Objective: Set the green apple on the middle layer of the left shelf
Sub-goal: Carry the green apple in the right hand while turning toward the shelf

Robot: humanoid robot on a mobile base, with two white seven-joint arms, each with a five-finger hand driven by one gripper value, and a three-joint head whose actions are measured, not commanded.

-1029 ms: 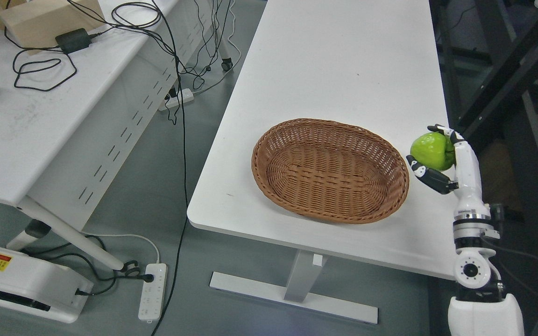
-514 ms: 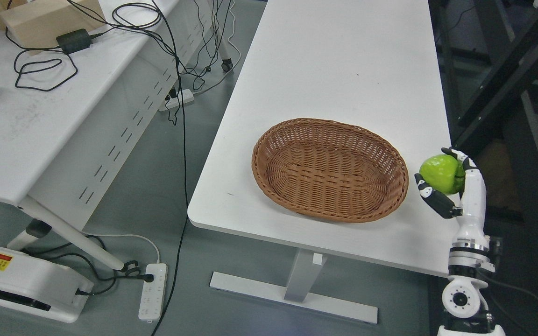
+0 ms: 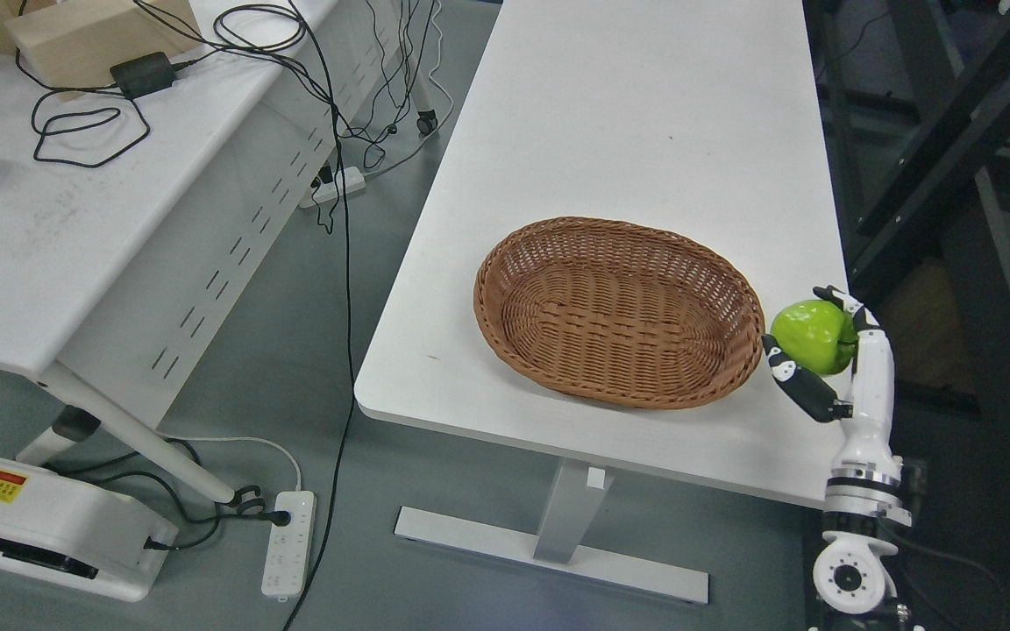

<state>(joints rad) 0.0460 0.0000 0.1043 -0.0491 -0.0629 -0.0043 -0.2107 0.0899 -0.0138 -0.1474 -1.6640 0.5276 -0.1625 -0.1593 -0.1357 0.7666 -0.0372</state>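
The green apple (image 3: 814, 336) sits in the right hand (image 3: 829, 359), held above the near right corner of the white table (image 3: 645, 114), just right of the empty wicker basket (image 3: 617, 313). The fingers (image 3: 847, 302) curl over the apple's far side and the thumb (image 3: 799, 384) presses under its near side, clasping it. The forearm rises nearly upright from the lower right edge, palm facing left toward the basket.

Plenty of bare white table (image 3: 645, 114) across the upper middle of the frame. Wicker basket (image 3: 619, 313) hogging centre-right, dark frame posts (image 3: 935, 149) crowding the right edge, tangled cables (image 3: 338, 131) hanging upper left.
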